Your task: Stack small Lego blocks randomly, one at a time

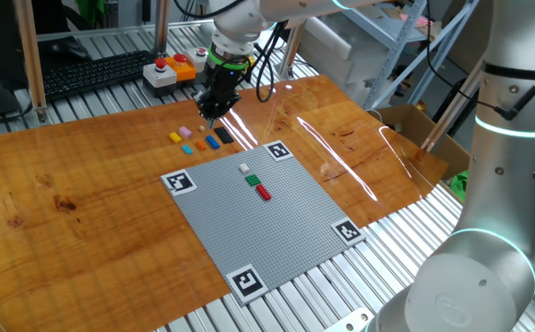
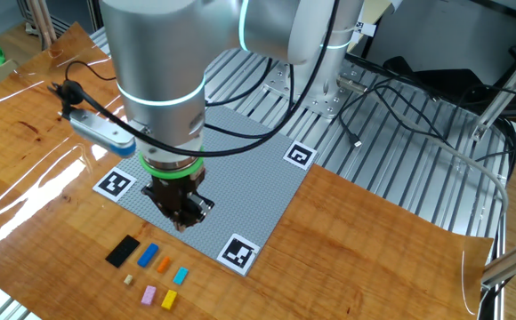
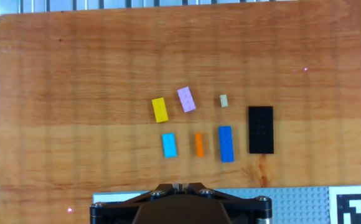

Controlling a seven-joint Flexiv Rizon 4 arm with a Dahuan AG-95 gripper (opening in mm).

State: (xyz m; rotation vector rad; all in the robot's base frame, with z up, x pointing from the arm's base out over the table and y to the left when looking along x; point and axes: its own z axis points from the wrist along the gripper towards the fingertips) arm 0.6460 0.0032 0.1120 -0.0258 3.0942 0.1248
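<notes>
Risking a failed pick: claw pinched fully together, nothing between the fingers, so needing to spread before dropping onto any loose brick; descending like this likely just shoving a brick across the wooden table. Also risking a double grab: orange brick lying just beside blue brick and cyan brick, fingers possibly catching a neighbour.

Hovering, pointing straight down over the near edge of the grey baseplate, touching nothing visible. Fingertips themselves hardly showing in hand view, only the dark claw body at 6 o'clock.

Loose bricks sitting on bare wood off the plate, in hand view at 12 o'clock from the claw: yellow brick, pink brick and a tiny beige piece in the far row; cyan, orange, blue, then black brick at 3 o'clock of blue. Already lying on the plate, close together between centre and the edge facing the loose bricks: white brick, green brick, red brick. Marker tags sitting at plate corners.
</notes>
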